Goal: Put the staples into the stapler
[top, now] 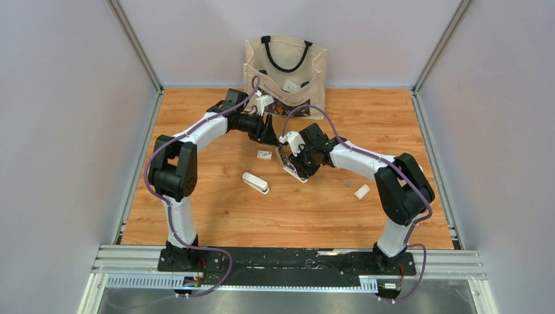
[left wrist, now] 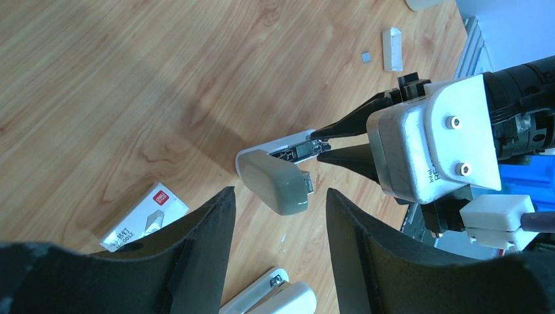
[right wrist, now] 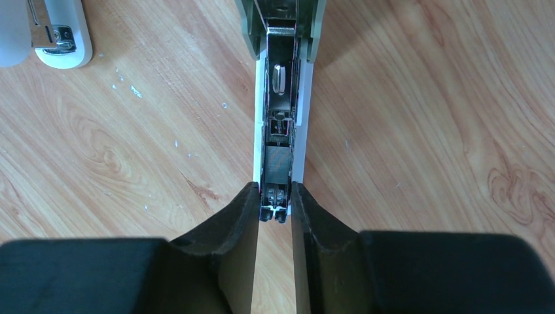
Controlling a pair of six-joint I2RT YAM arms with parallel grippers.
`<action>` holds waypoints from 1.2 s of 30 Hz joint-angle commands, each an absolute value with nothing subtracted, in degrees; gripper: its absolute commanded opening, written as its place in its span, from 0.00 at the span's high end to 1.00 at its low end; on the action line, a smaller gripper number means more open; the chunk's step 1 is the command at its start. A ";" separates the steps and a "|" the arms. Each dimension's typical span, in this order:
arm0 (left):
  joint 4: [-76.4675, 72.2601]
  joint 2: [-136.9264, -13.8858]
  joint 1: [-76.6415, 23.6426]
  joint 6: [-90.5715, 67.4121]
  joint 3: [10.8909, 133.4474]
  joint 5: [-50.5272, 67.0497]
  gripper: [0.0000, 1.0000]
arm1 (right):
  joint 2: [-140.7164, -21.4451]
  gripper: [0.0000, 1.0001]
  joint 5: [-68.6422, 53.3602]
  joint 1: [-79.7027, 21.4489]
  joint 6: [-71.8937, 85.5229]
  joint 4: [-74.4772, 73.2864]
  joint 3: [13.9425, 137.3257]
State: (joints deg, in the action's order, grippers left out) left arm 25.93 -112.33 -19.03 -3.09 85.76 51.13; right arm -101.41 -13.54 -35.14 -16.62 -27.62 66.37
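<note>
Lying in the channel: the staples (right wrist: 277, 165), a short grey strip as far as I can tell, sit in the open metal channel of the stapler (left wrist: 265, 147). They are just beyond the fingertips of the right claw (right wrist: 275, 196) and in front of the pusher.
Stapler: it lies near the middle of the desk (top: 216, 216) with its white base down. Its grey-green lid (left wrist: 275, 186) is swung up at the back end, leaving the channel bare from above.
Right claw: the fingers are drawn close, with only a narrow gap between them. The front end of the channel sits between the tips; whether they press on it I cannot tell.
Left claw (left wrist: 278, 196): the fingers are spread wide and hold nothing. It hovers above the raised lid, on the far side of the stapler.
In the way: the right claw's fingers cover the front end of the channel, the lid stands over the back end, and the left claw hangs above that.
Staple box (left wrist: 147, 216): a small white card box with a red mark, lying flat near the stapler, not touching it.
Second stapler (top: 255, 182): white, lying on the desk nearer the arm bases, apart from the first.
Small grey piece (left wrist: 366, 57): well off to the right, just beside a pale block (left wrist: 393, 47); too small to say what it is.
Tote bag (top: 286, 65): cream with black handles, upright at the back wall, behind both claws.
</note>
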 commanded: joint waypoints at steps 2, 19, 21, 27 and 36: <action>25.40 -112.67 -19.16 -2.20 85.60 52.21 0.39 | -101.86 0.74 -12.75 -35.77 -17.67 -27.69 67.33; 26.72 -113.99 -20.65 -1.05 85.26 51.94 0.44 | -101.78 0.75 -12.57 -35.95 -17.49 -27.69 67.32; 26.63 -113.99 -20.83 -0.88 85.17 52.21 0.46 | -101.78 0.75 -12.39 -35.95 -17.49 -27.77 67.32; 26.54 -113.82 -21.53 -1.05 85.60 53.61 0.52 | -101.78 0.75 -12.39 -35.95 -17.49 -27.60 67.32; 26.10 -112.24 -23.73 -1.06 85.08 54.93 0.55 | -101.87 0.76 -12.13 -35.95 -17.40 -27.60 67.24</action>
State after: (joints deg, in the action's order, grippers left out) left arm 26.57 -113.86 -22.17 -2.17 85.41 52.45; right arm -101.41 -12.84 -35.51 -16.80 -27.64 66.37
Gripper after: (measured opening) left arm 0.448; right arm 0.250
